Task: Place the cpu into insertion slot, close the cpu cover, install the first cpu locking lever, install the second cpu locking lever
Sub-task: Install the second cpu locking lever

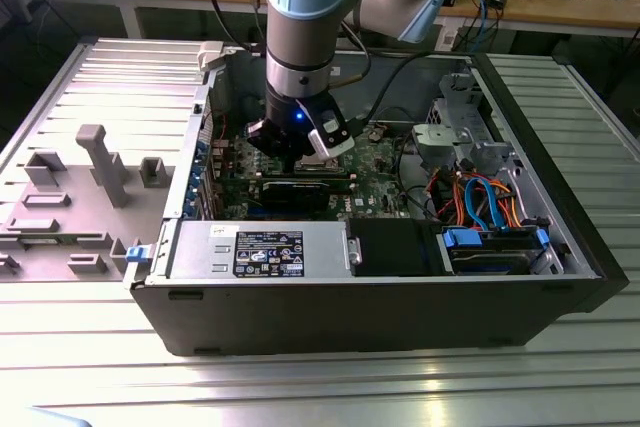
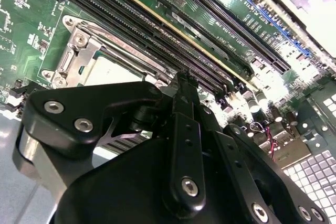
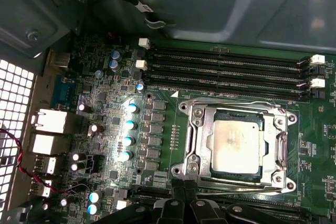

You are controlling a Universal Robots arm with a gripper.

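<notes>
In the first wrist view the cpu (image 3: 235, 145) lies flat in the insertion slot (image 3: 185, 170) on the green board, its silvery top showing. The cpu cover (image 3: 198, 129) lies down around it as a metal frame. One thin wire lever (image 3: 236, 104) runs along the side by the memory slots, a second lever (image 3: 239, 183) along the opposite side, close to my fingertips (image 3: 178, 199). My gripper (image 3: 187, 201) hovers at that edge of the socket, shut with nothing in it. The second wrist view shows the cpu (image 2: 113, 69) beyond my gripper (image 2: 182, 81). In the exterior view my gripper (image 1: 305, 152) is low inside the computer case.
Long black memory slots (image 3: 226, 72) run beside the socket. A black graphics card (image 1: 295, 190) and a power supply (image 1: 260, 247) lie toward the case front. Coloured cables (image 1: 480, 197) and a drive cage (image 1: 460, 117) are at the exterior view's right. A grey fixture (image 1: 100, 162) stands at the left.
</notes>
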